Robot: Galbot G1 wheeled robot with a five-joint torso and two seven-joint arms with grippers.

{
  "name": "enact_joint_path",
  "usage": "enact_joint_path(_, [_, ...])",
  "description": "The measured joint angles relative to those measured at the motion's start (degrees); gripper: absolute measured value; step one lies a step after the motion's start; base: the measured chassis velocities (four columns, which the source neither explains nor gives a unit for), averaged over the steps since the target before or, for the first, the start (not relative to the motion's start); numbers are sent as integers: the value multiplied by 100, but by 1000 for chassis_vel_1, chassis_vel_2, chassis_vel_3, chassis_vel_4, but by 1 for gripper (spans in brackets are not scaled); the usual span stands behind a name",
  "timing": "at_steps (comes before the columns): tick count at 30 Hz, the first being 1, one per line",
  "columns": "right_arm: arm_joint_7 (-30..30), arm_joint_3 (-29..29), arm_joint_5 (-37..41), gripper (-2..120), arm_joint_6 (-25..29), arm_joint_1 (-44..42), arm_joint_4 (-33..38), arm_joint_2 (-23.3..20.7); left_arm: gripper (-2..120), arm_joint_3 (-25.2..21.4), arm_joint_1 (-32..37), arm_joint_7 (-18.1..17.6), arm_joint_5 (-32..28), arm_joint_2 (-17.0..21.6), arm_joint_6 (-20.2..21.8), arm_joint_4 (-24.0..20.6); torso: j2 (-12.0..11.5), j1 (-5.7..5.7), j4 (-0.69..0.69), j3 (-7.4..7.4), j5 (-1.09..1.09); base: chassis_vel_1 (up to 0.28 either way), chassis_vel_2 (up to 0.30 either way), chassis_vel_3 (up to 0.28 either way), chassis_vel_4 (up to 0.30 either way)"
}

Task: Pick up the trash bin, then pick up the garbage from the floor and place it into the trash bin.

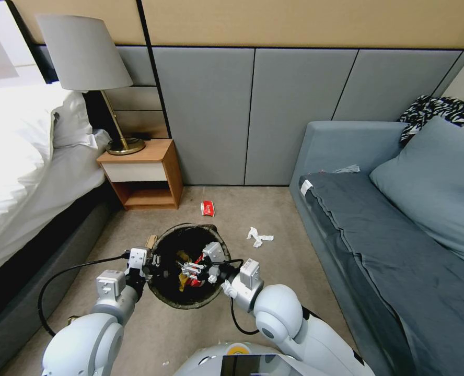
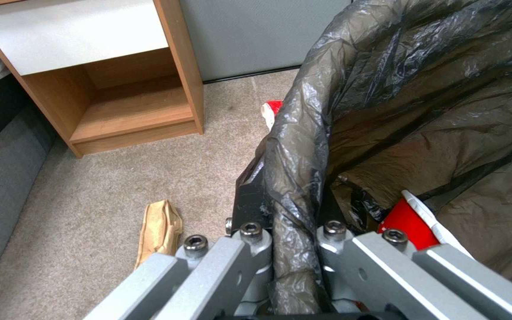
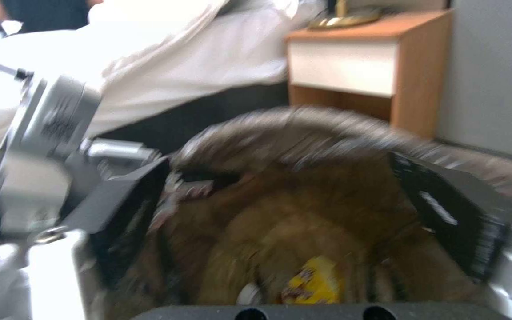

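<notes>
Gripped at its rim by the left gripper, the trash bin is held over the floor. Above its mouth, the right gripper is spread open, a yellow wrapper below. Next, the red wrapper, tissue and brown paper must be fetched, judging by the pictures. A nightstand and sofa are close by.

Trash bin held above floor, between bed and sofa.

Both arms are glossy white with rounded shells, ending in grey metal wrist blocks. A black cable loops off the left one. Hex-head screws stud the silver gripper links.
</notes>
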Motion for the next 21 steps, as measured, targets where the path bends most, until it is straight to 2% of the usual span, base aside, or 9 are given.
enact_joint_path(6, [2, 324, 2, 100, 59, -79, 153, 23, 1, 2, -1, 0, 0, -1, 0, 1, 0, 0, 0, 0, 0, 0, 0, 0, 0])
enact_joint_path(8, [-4, 978, -51, 100, 412, -294, 509, 44, 1, 2, 3, 3, 4, -2, -11, 1, 0, 0, 0, 0, 1, 0, 0, 0, 0])
enact_joint_path(12, [-2, 1245, -133, 100, 608, -430, 621, 67, 1, -2, 7, 19, 14, -5, -21, 1, 0, 0, 0, 0, 1, 0, 0, 0, 0])
enact_joint_path(15, [4, 1849, -316, 100, 875, -776, 723, 183, 1, -5, 10, 38, 24, -9, -35, 1, 0, 0, -1, 0, 1, 0, 0, 0, 0])
enact_joint_path(16, [4, 1849, -316, 100, 875, -776, 723, 183, 1, -5, 10, 38, 24, -9, -35, 1, 0, 0, -1, 0, 1, 0, 0, 0, 0])
enact_joint_path(19, [30, 2428, -477, 100, 1123, -977, 765, 262, 1, -7, 12, 44, 26, -13, -43, 2, 0, 0, -1, 0, 1, 0, 0, 0, 0])
enact_joint_path(21, [49, 2558, -492, 100, 1173, -1006, 777, 283, 1, -7, 13, 45, 26, -15, -49, 5, 0, 0, -1, 0, 1, 0, 0, 0, 0])
